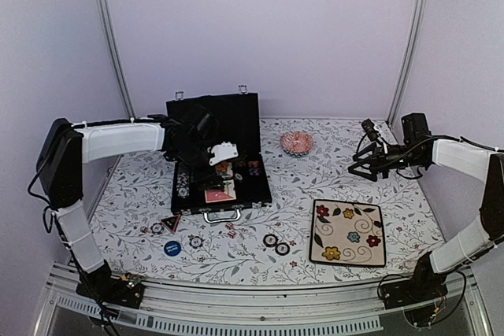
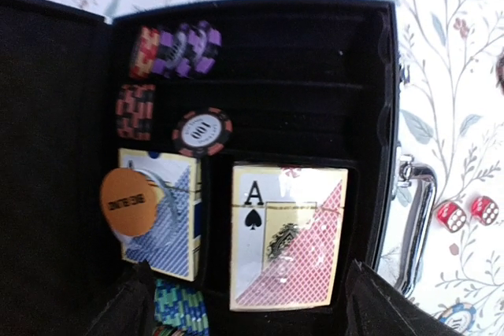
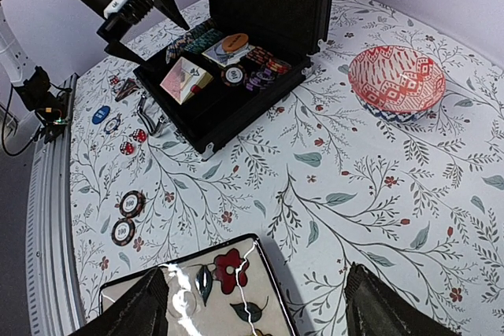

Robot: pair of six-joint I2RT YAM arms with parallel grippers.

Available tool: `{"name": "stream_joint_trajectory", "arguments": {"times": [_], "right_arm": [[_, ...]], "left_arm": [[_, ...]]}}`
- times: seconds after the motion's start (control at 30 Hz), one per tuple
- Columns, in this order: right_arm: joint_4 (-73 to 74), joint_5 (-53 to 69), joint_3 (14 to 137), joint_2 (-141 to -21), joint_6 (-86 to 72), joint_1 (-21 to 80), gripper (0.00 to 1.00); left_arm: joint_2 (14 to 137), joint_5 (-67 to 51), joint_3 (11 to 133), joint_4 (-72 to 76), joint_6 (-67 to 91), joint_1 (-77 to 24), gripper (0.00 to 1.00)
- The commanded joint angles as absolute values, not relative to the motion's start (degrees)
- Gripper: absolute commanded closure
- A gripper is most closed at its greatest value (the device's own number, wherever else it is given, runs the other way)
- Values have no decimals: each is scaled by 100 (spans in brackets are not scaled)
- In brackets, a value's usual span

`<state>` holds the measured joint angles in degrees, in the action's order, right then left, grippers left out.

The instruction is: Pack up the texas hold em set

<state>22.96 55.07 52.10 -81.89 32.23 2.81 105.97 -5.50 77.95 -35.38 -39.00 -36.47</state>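
The black case stands open at the back left, lid upright. In the left wrist view its tray holds a red card deck, a blue deck with an orange button on it, purple chips, orange-black chips and a black 100 chip. My left gripper hovers open and empty over the red deck. Two red dice lie outside by the silver handle. Loose chips and a blue button lie on the table. My right gripper is open and empty.
A cream flowered plate lies at front right; its corner shows under my right gripper. A pink patterned bowl sits behind it. More chips and a dark triangular piece lie before the case.
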Motion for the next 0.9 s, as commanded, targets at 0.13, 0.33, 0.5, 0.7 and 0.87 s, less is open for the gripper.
{"name": "stream_joint_trajectory", "arguments": {"times": [0.13,0.33,0.5,0.7,0.87], "right_arm": [[2391,5601,5292,-8266,3313,255,22],[2395,5586,5288,-8245,3313,257,23],[2392,5584,5284,-8254,3330,255,23],[2399,5590,5290,-8287,3326,254,22],[2399,5609,5295,-8305,3323,255,23]], "left_arm": [[10454,650,8168,-2662,-2907,-3638,38],[11145,872,8437,-2719,-2397,-3723,65],[11416,773,8246,-2672,-2312,-3848,72],[11435,668,7858,-2619,-2338,-3995,72],[11398,540,7648,-2604,-2349,-4103,71]]}}
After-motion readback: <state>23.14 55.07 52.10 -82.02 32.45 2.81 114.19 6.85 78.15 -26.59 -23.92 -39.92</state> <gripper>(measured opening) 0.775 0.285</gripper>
